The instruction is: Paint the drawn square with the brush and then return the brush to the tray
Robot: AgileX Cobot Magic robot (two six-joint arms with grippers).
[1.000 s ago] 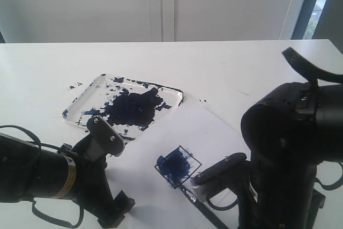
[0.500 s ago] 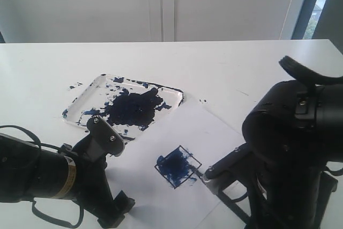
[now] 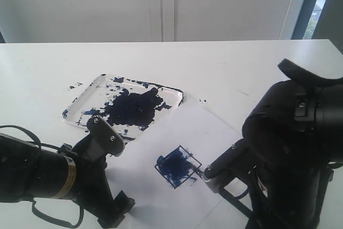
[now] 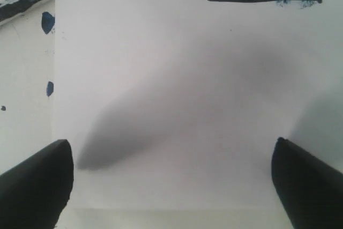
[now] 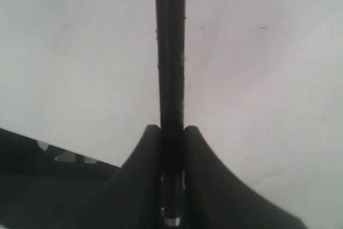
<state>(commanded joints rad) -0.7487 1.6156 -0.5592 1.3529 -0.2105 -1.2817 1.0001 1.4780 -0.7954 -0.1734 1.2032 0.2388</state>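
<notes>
A white table is set before pale wall panels, with a paper sheet laid on it. Over the last second the right gripper has been carried from below the drawn square round to its side corner, and in the latter half-second it has hardly been shifted. The brush is pinched by its handle between the closed jaws. The bristle tip is judged to be at the square's edge just ahead of the fingertips; contact cannot be told. Blue is smeared over much of the square, but the part nearest this gripper is left white, so painting is judged unfinished. The tray lies beyond the square, well apart from the gripper. The left gripper is held spread and empty over the paper, with the square ahead of it.
</notes>
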